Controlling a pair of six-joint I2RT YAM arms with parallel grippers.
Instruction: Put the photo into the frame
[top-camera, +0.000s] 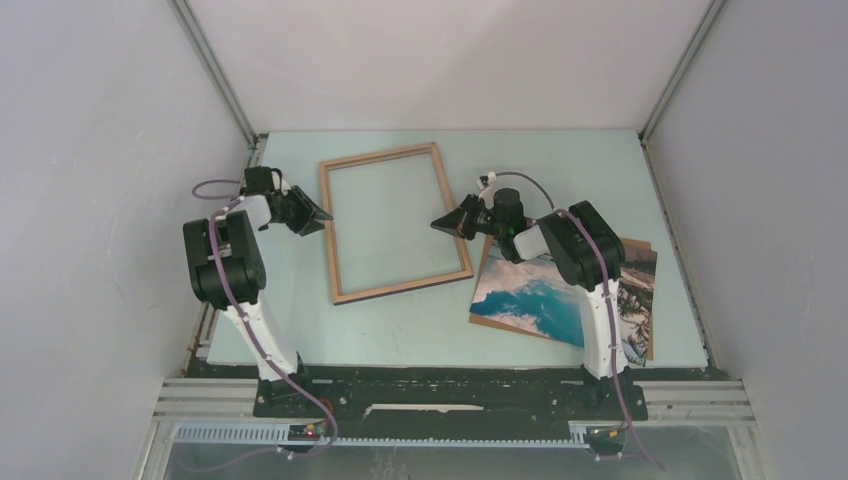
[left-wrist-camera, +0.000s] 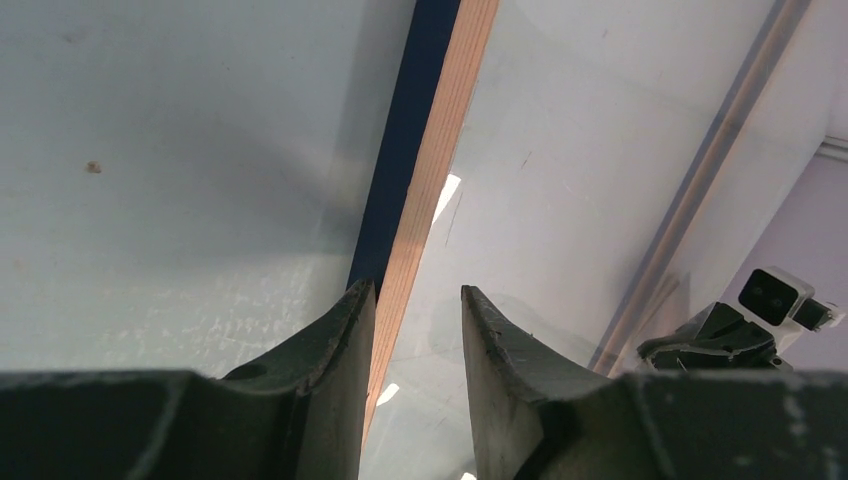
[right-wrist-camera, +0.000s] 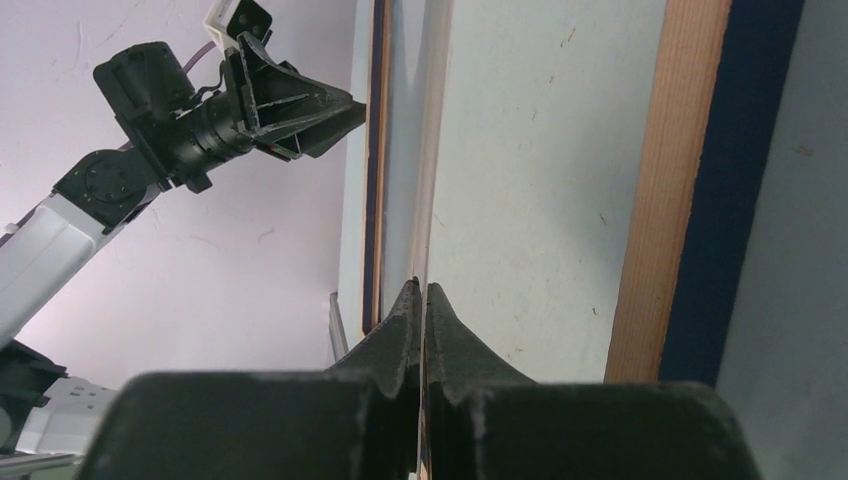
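Observation:
The frame (top-camera: 380, 153) lies flat mid-table, wood face up. It also shows in the left wrist view (left-wrist-camera: 440, 120) and the right wrist view (right-wrist-camera: 680, 180). My left gripper (top-camera: 322, 216) is open at the frame's left rail, which runs between its fingers close to the left one (left-wrist-camera: 418, 295). My right gripper (top-camera: 438, 224) reaches over the frame's right rail. Its jaws (right-wrist-camera: 420, 287) are pressed together on the edge of a thin clear sheet (right-wrist-camera: 432, 150), seen edge-on. The photo (top-camera: 525, 295) lies picture side up at the near right, partly under my right arm.
White enclosure walls stand close on three sides, with metal corner posts (top-camera: 215, 70) at the back. A brown board (top-camera: 640, 250) shows beyond the photo's far right edge. The black base rail (top-camera: 440, 395) runs along the near edge.

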